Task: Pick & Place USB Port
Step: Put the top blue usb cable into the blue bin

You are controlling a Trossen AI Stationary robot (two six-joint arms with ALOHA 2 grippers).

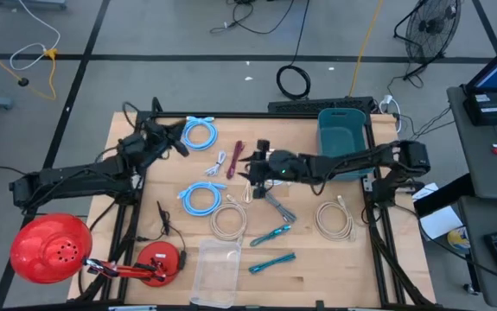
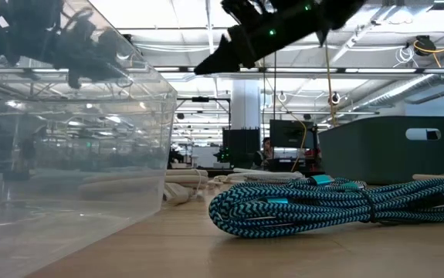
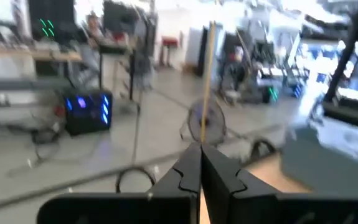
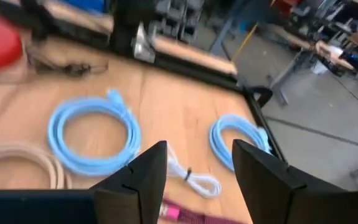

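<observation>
Teal braided cable lying nearest; right gripper, jaws open, is hovering over pink cable; left gripper closed.

Right tool open – left tool shut.

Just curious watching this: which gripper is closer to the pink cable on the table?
The right gripper. It hangs beside the pink cable, nearly over it. The left gripper is farther off, past the white cable, near a blue coil.
</observation>
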